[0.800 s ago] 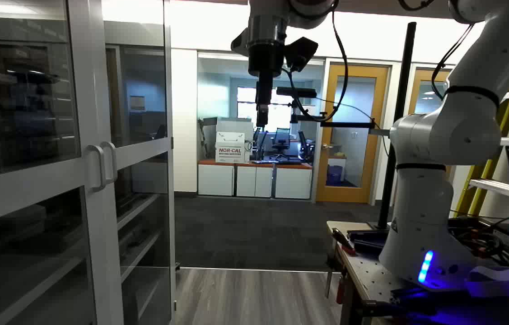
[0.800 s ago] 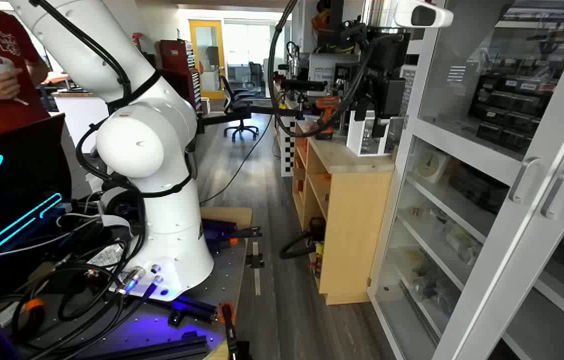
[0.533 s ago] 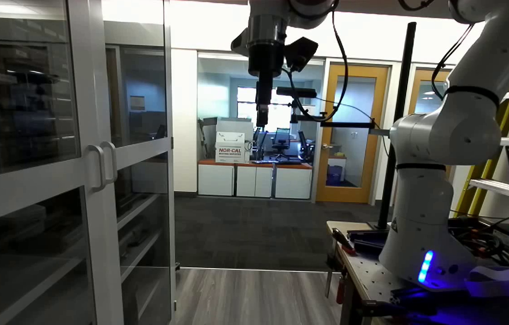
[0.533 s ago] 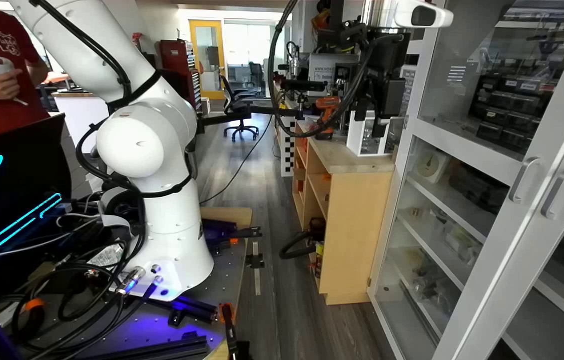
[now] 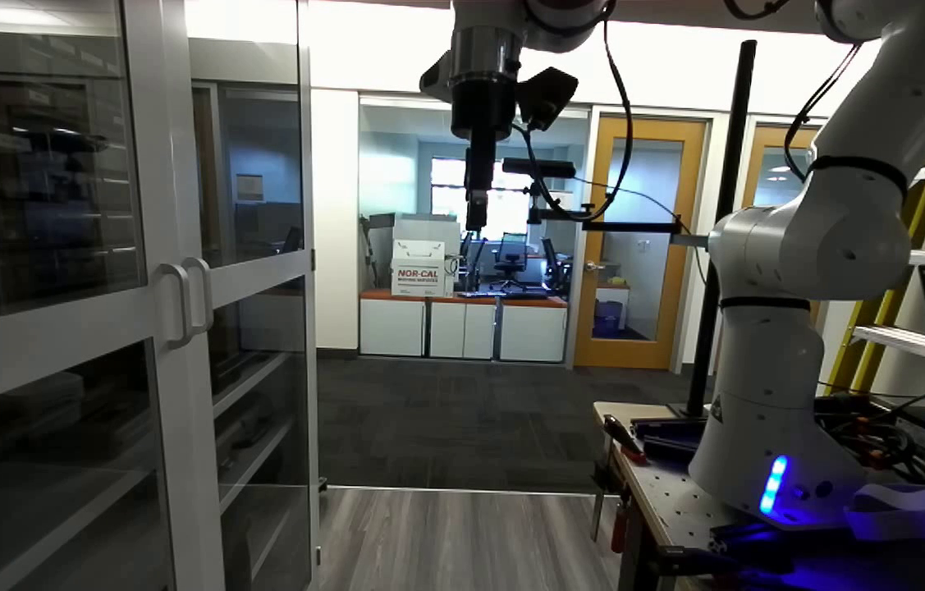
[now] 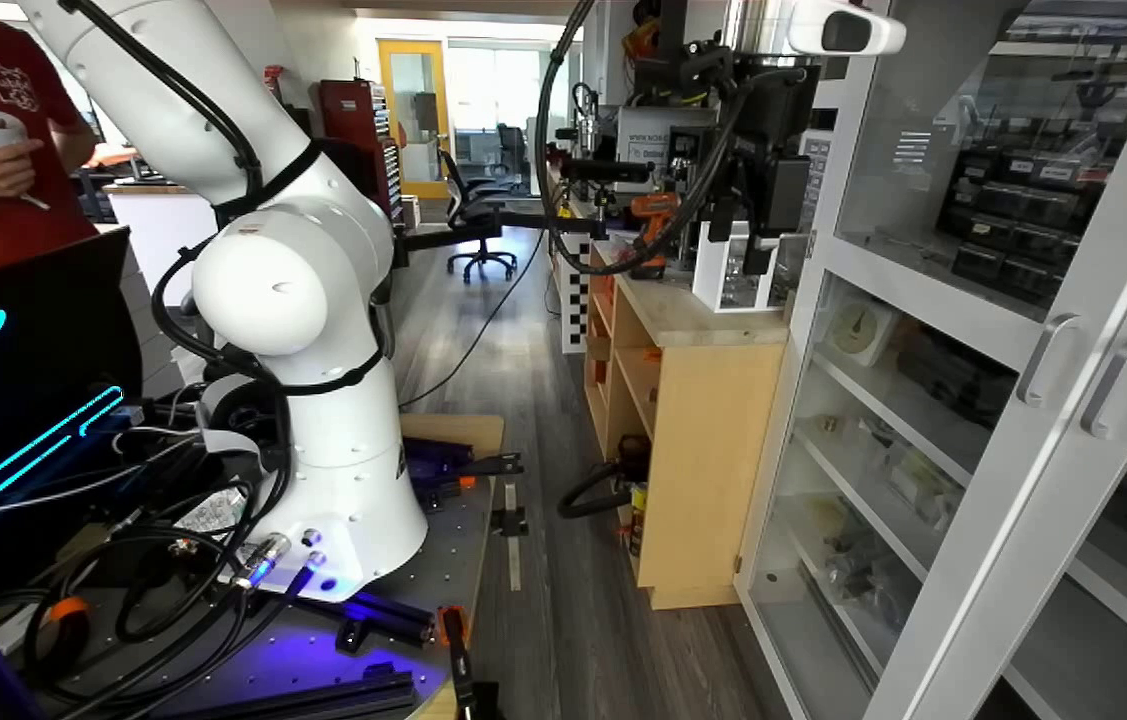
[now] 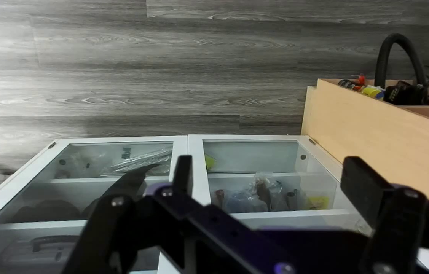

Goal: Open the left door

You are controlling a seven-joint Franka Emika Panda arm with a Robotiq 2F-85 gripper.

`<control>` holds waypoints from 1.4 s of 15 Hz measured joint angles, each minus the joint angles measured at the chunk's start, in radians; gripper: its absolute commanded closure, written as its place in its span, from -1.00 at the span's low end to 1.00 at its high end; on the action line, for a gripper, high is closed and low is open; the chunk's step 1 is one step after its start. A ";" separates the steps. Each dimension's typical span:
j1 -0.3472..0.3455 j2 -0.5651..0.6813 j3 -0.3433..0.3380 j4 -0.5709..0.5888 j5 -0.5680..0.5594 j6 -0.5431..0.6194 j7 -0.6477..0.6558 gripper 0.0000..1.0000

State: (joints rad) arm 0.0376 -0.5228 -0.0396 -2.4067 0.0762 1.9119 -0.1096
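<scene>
A: How does the gripper stand?

B: Holding nothing: its fingers are wide apart in the wrist view. In an exterior view they hang pointing down at the upper right of the frame, well apart from the handle we want.

A: Which handle is that?

B: The left one of the pair at the right of that frame. It belongs to the left door, the one next to the wooden bench. In the wrist view, where the floor fills the top, the same door shows right of centre. It looks closed, and so does the right door.

A: So how would you reach?

B: Go down and across, I'd say; the handle seems lower, though depth is hard to judge. Then turn the gripper so one finger goes each side, clear of the twin handle just beside it. Grabbing both would fight you.

A: And the pull?

B: In an arc. The hinge is on the bench side, so swing the handle out and round toward the bench; a straight tug may slip off. Watch the cable too: its loop could snag. Ease up before the door can knock the bench.
</scene>
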 measured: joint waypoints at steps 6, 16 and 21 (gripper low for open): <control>0.000 0.003 0.001 0.000 -0.001 0.001 0.000 -1.00; 0.000 0.082 0.030 0.000 -0.018 0.211 -0.006 -1.00; 0.000 0.158 0.030 0.007 -0.022 0.370 -0.030 -1.00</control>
State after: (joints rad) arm 0.0376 -0.3648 -0.0099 -2.4001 0.0544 2.2823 -0.1397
